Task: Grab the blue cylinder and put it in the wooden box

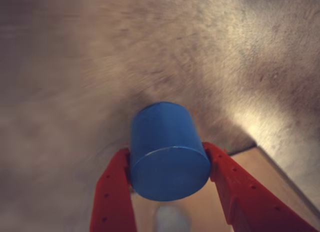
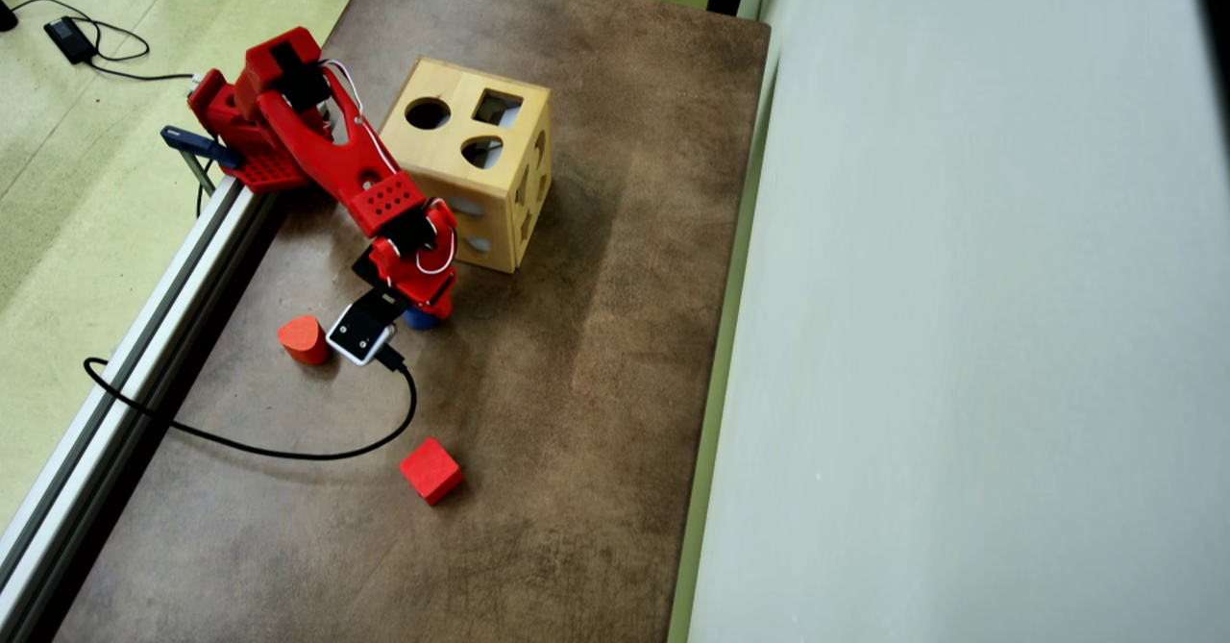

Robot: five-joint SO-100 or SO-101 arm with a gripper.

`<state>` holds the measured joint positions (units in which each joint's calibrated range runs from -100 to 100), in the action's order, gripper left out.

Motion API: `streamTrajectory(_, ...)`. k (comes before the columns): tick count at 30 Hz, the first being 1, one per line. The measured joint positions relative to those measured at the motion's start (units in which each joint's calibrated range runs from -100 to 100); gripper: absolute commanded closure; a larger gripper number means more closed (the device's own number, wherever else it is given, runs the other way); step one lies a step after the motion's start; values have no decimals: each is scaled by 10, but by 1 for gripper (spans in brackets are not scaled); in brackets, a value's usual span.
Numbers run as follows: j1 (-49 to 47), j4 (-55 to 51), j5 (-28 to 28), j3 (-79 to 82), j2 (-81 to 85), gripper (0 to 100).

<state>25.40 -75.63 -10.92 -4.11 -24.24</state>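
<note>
In the wrist view the blue cylinder [image 1: 162,132] is upright between my two red fingers, one flat round end facing the camera. My gripper [image 1: 165,151] is shut on it, with both fingers pressing its curved sides. From overhead, only a sliver of the blue cylinder [image 2: 420,319] shows under the gripper [image 2: 425,309]. That spot is just in front of the near lower corner of the wooden box [image 2: 437,167]. The box is a light-wood cube with round, square and other cutouts. One edge of the wooden box [image 1: 270,174] appears at the lower right of the wrist view.
An orange-red rounded block [image 2: 304,338] sits left of the gripper, and a red cube [image 2: 430,470] lies nearer the front of the brown table [image 2: 596,355]. A black cable [image 2: 288,451] loops across the table. A metal rail [image 2: 144,335] runs along the left edge.
</note>
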Motion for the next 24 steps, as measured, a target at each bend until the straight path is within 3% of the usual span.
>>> streamTrajectory(12, -15, -203, 0, 0, 326, 92)
streamTrajectory(24, -215, -217, 9, 70, 400, 92)
